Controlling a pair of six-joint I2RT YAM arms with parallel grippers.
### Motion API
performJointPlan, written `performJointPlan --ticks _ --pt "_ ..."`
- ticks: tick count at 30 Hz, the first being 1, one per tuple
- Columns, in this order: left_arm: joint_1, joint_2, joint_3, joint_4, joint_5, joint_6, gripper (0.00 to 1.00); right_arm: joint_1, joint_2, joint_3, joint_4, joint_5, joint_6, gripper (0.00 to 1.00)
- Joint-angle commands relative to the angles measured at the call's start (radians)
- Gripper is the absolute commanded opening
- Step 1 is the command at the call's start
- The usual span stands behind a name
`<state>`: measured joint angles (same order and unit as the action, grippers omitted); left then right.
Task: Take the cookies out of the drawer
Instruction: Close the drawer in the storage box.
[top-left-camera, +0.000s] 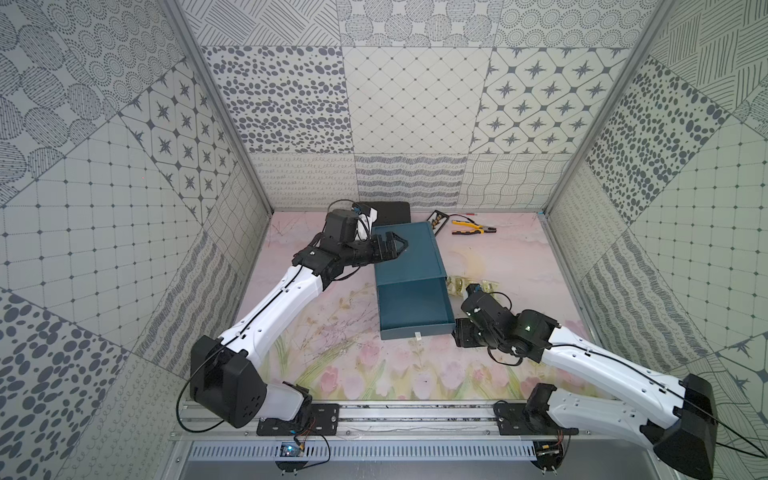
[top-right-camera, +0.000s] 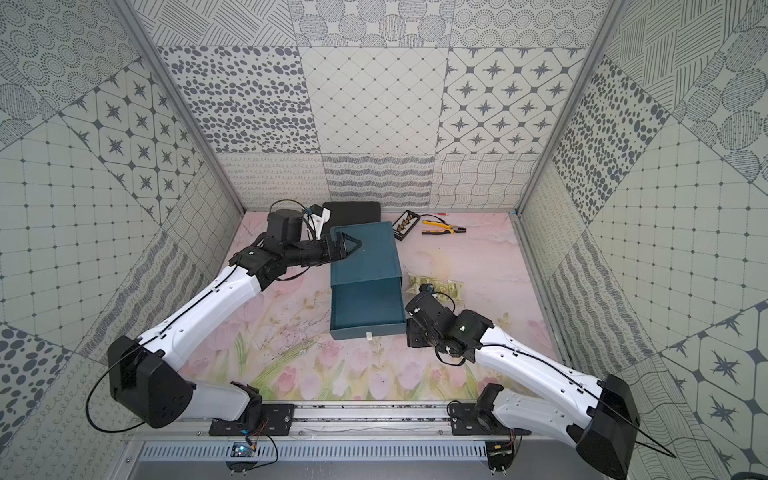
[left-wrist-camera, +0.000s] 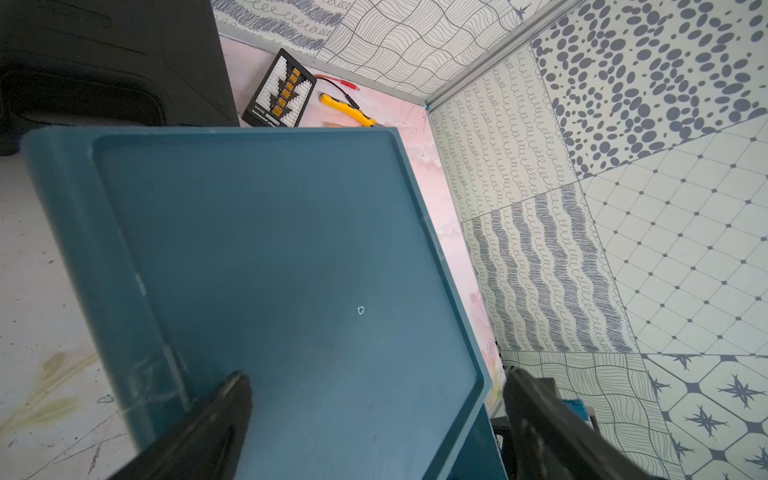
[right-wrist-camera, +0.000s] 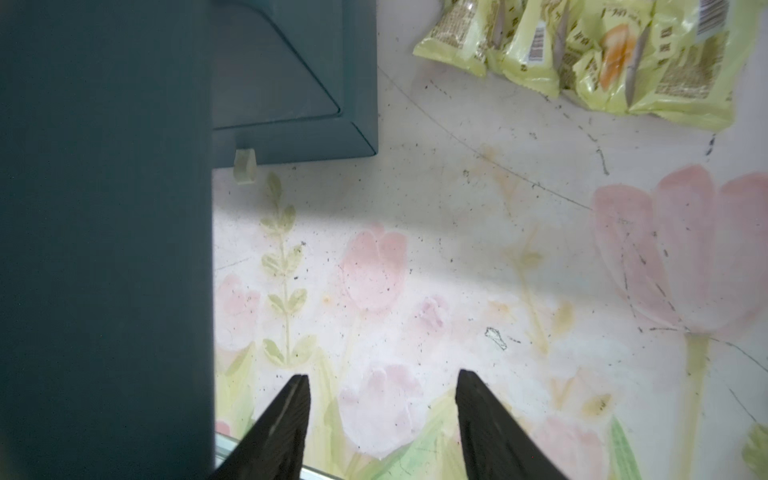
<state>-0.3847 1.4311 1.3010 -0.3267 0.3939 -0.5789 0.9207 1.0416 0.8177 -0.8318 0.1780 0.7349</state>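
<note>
Beside open teal plastic drawer (top-left-camera: 411, 307) lie shiny pale-yellow cookie packets (right-wrist-camera: 536, 50); left gripper (left-wrist-camera: 376, 380) open, empty; right gripper (right-wrist-camera: 383, 376) part-open, empty.

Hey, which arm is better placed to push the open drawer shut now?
Right, probably. The right end effector, open, hangs just beside the front of the drawer, while the left end effector sits over the top of the blue cabinet, at its far end.

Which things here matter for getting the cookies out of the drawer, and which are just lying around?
Job:
blue drawer, pulled open
cookies, lying outside beside it

Lying about:
yellow-handled pliers
black tray
black case
</note>
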Motion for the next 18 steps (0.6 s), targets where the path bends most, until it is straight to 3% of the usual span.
performJointPlan --ticks 1,7,18 --pt "0.018 0.022 0.025 -0.06 0.003 0.032 0.99 0.066 -0.017 0.003 -0.002 -0.008 0.02 0.61" --pt "0.023 0.044 0.02 -0.053 0.0 0.012 0.99 0.149 -0.019 0.034 -0.008 -0.025 -0.004 0.6" --pt "0.024 0.059 0.007 -0.057 0.004 0.004 0.99 0.155 -0.069 0.089 0.082 -0.091 -0.052 0.6"
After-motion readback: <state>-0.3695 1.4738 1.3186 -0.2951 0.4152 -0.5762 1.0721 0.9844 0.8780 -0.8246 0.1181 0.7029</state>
